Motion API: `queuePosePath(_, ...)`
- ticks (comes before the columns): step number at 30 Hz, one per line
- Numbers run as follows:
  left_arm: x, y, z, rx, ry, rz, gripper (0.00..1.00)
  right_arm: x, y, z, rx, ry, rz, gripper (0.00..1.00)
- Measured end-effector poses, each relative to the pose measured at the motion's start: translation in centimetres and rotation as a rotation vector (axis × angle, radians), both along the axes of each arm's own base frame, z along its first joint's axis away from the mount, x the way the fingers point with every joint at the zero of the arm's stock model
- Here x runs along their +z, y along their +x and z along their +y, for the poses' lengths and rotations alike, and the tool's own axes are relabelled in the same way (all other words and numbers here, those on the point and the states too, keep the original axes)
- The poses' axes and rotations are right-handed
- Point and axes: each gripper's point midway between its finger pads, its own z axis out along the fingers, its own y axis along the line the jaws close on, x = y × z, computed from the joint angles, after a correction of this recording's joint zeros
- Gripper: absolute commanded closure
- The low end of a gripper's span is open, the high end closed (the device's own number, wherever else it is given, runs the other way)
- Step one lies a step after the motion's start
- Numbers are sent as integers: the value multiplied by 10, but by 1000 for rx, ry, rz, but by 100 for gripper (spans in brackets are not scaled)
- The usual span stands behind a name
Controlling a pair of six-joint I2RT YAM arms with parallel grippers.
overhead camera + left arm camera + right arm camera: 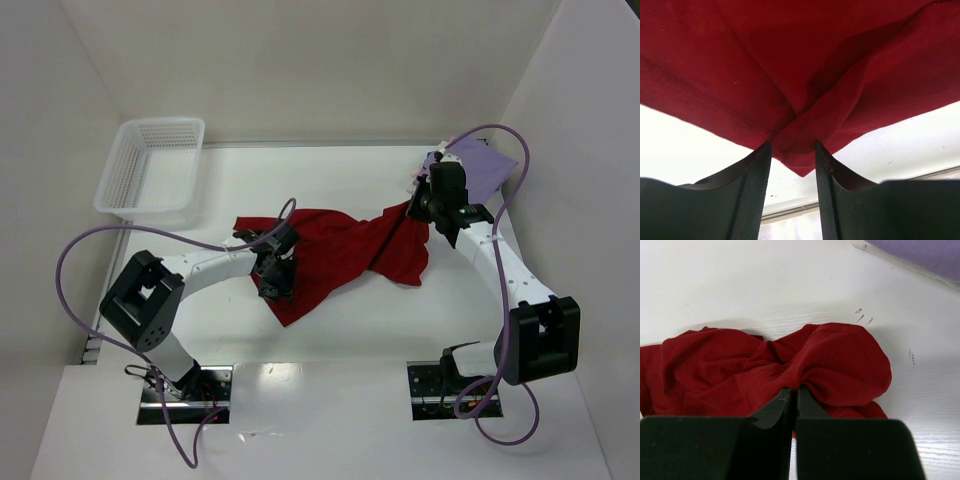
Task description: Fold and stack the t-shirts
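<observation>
The red shirt [340,255] lies crumpled on the counter [350,180]. The right tool [794,392] is clenched on a bunched edge. The left tool [792,145] straddles a corner, grip unclear. Best to pinch firmly, then draw apart.

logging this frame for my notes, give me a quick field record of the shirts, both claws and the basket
dark red t-shirt: crumpled and unfolded, mid-table, stretched between the two arms
lavender t-shirt: lying flat at the far right, partly hidden by the right arm
left claw: fingers on either side of a fold at the dark red t-shirt's edge; a firm pinch is not clear
right claw: shut on a bunch of the dark red t-shirt
basket: white mesh, far left, nothing seen inside
</observation>
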Motion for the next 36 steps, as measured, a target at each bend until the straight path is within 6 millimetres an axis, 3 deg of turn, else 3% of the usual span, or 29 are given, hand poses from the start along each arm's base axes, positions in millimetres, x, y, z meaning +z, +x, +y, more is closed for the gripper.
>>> queuePosePath(4,-6,-2,-4,-12,-7,19,53,0,0,0,0,0,0,100)
queuePosePath(11,-11,-4,-4,-33,-2,26,68,0,0,0,0,0,-2,100)
queuePosePath(18,-12,-5,-4,-37,-1,29,100,0,0,0,0,0,-2,100)
queuePosePath(24,-5,-7,2,-32,13,19,100,0,0,0,-2,-1,-2,100)
queuePosePath(28,26,0,5,-24,18,-38,100,0,0,-1,-3,-2,-2,100)
queuePosePath(33,90,26,5,10,-11,-215,100,0,0,-1,-4,-2,-2,100)
queuePosePath(36,135,48,22,75,15,-355,100,2,1,-2,-9,-5,-3,100)
